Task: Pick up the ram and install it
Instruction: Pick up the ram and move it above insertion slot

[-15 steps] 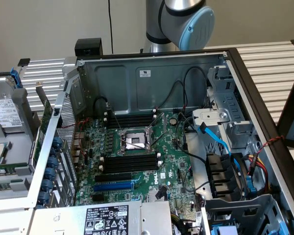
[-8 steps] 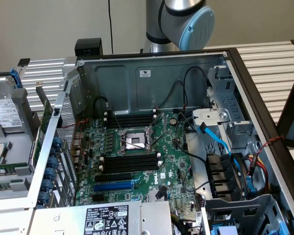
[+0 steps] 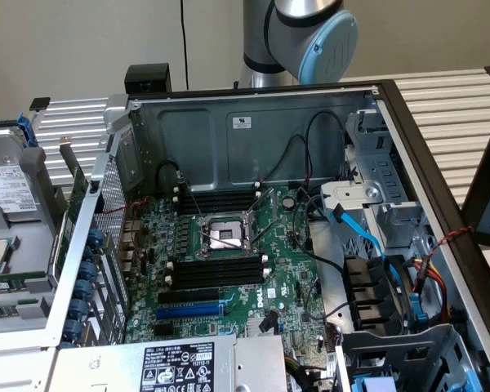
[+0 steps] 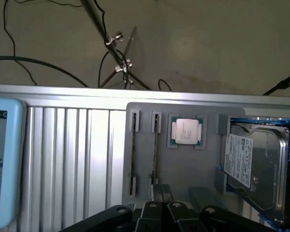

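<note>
An open computer case lies on a ribbed metal worktop, its motherboard facing up. On the board, long black memory slots with white end clips sit on either side of the processor socket. As far as the exterior view shows, they look empty. A blue expansion slot lies just beside the nearer bank. The robot arm rises behind the case's back wall.

In the wrist view, the end effector is clenched, its two fingers pressed together with nothing between them. It hangs above a grey parts tray resting on the worktop. The tray has two narrow grooves. In the groove nearer the processor chip, a thin dark-green edge shows, which appears to be the ram standing on its long edge. It is too thin to confirm any label or chips. A hard drive sits in the tray on the chip's other side.

Judging by this, the task is at its very start. The ram has not been lifted from the tray, so picking it up, carrying it to the case and seating it in a slot all remain.
</note>
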{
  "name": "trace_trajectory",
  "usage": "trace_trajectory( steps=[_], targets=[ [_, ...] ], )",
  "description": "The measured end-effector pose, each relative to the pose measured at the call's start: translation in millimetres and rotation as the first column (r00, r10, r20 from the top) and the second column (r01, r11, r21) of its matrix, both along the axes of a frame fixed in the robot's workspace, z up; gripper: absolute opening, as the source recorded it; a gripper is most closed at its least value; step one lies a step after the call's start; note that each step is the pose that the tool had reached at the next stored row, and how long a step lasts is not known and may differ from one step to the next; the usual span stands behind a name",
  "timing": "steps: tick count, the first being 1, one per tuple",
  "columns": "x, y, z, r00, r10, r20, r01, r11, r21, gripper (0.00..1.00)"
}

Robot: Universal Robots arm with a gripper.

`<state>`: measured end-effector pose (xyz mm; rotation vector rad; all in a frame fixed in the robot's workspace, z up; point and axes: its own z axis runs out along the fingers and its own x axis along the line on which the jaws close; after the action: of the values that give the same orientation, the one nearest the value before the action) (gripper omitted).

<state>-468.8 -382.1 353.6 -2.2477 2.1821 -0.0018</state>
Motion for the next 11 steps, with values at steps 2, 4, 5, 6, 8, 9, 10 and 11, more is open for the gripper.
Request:
trace_trajectory(
  steps=[2, 4, 5, 6, 8, 9, 10, 11],
  targets=[
    [0.0, -0.5, -0.4, 1.0000, 0.001, -0.0005, -0.001, 1.0000, 0.0000, 0.10],
    [0.0, -1.1, -0.8, 1.0000, 0.001, -0.0013, -0.001, 1.0000, 0.0000, 0.17],
    [0.0, -1.3, -1.1, 1.0000, 0.001, -0.0017, -0.001, 1.0000, 0.0000, 0.17],
    [0.0, -1.6, -1.7, 1.0000, 0.002, -0.0021, -0.002, 1.0000, 0.0001, 0.24],
    [0.0, -2.2, -3.6, 1.0000, 0.002, -0.0029, -0.002, 1.0000, 0.0001, 0.30],
    [0.0, -2.6, -5.0, 1.0000, 0.003, -0.0038, -0.003, 1.0000, 0.0000, 0.36],
    [0.1, -3.1, -6.9, 1.0000, 0.004, -0.0045, -0.004, 1.0000, 0.0000, 0.36],
    [0.0, -3.2, -8.7, 1.0000, 0.004, -0.0050, -0.004, 1.0000, 0.0000, 0.36]
  ],
)
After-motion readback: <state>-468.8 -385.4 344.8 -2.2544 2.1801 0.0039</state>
